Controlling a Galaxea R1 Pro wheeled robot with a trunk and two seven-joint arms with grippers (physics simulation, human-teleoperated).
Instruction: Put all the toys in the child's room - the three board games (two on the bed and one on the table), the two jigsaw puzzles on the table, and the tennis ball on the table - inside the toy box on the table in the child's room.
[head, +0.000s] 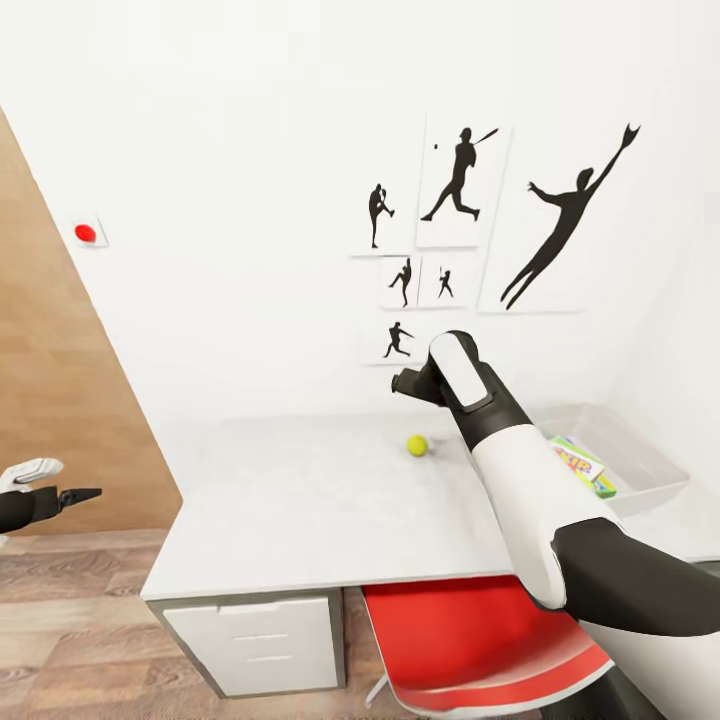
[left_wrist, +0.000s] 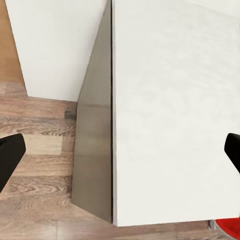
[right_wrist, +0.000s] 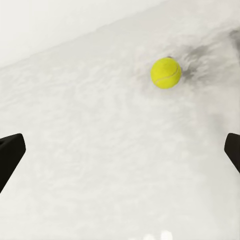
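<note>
The tennis ball (head: 417, 445) (right_wrist: 166, 73) rests on the pale table (head: 300, 500) near the back wall. My right gripper (head: 408, 383) (right_wrist: 120, 155) hovers open well above and in front of it, with nothing between its fingers. The grey toy box (head: 655, 470) stands at the table's right end. A bright jigsaw puzzle (head: 577, 461) lies inside it. A green flat piece (head: 604, 487) sits beside the puzzle, and I cannot tell whether it is a board game. My left gripper (head: 85, 493) (left_wrist: 120, 155) hangs open off the table's left end. The bed is out of view.
A red chair (head: 470, 640) is tucked under the table front, beside a white drawer unit (head: 260, 640). Wooden floor (left_wrist: 35, 150) and a wood-panelled wall (head: 60, 400) lie to the left. Sports silhouettes hang on the white back wall.
</note>
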